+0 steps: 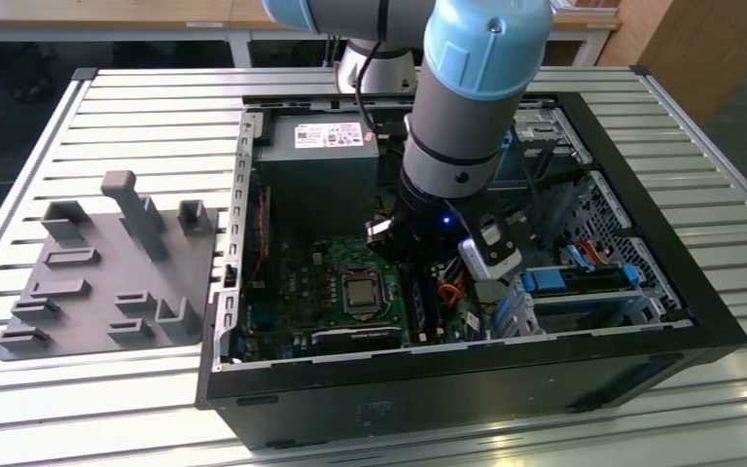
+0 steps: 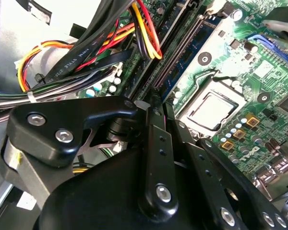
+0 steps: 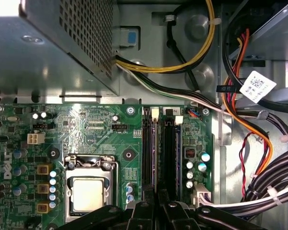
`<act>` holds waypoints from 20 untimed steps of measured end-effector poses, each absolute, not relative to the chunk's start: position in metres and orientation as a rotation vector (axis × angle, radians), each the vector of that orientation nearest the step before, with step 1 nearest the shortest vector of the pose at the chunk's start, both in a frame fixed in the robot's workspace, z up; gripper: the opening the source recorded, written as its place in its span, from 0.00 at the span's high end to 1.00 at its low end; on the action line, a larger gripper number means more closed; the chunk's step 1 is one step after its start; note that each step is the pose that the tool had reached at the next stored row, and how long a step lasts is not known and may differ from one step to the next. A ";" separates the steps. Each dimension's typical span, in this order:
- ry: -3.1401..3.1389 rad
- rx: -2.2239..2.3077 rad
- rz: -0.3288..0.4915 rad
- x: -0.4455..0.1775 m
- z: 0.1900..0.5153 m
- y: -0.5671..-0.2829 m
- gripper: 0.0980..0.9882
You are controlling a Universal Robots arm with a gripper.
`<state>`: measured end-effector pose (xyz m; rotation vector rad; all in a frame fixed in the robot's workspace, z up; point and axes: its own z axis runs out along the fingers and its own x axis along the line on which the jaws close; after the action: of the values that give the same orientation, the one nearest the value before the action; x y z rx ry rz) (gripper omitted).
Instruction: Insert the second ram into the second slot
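Black tool (image 3: pixel 156 207) at memory slots (image 3: pixel 169 153), first wrist view

The grey tubular arm (image 1: pixel 458 126) has a pale blue joint cap (image 1: pixel 488 34) and a small blue light (image 1: pixel 447 220); the black claw (image 2: pixel 146 108) carries silver screws (image 2: pixel 163 193).

Grey fixture tray (image 1: pixel 101 277), processor (image 3: pixel 88 194), power supply (image 1: pixel 311 161)

A slatted metal table (image 1: pixel 114 107) carries two things. An open black computer case (image 1: pixel 478 389) lies on it, surrounding the gripper (image 1: pixel 412 272), which reaches down into it. A grey fixture plate (image 1: pixel 101 282) with upright pegs (image 1: pixel 133 209) lies flat on the slats, off to the gripper's side toward the exterior view's left, just beside the case.
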<state>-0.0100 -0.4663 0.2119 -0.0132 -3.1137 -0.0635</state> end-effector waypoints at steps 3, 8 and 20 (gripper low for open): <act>-3.114 -0.013 -0.063 -0.010 0.211 -0.466 0.95; -3.113 -0.013 -0.063 -0.010 0.208 -0.466 0.95; -3.113 -0.013 -0.063 -0.010 0.213 -0.466 0.87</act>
<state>-0.0101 -0.4662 0.2127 -0.0130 -3.1132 -0.0635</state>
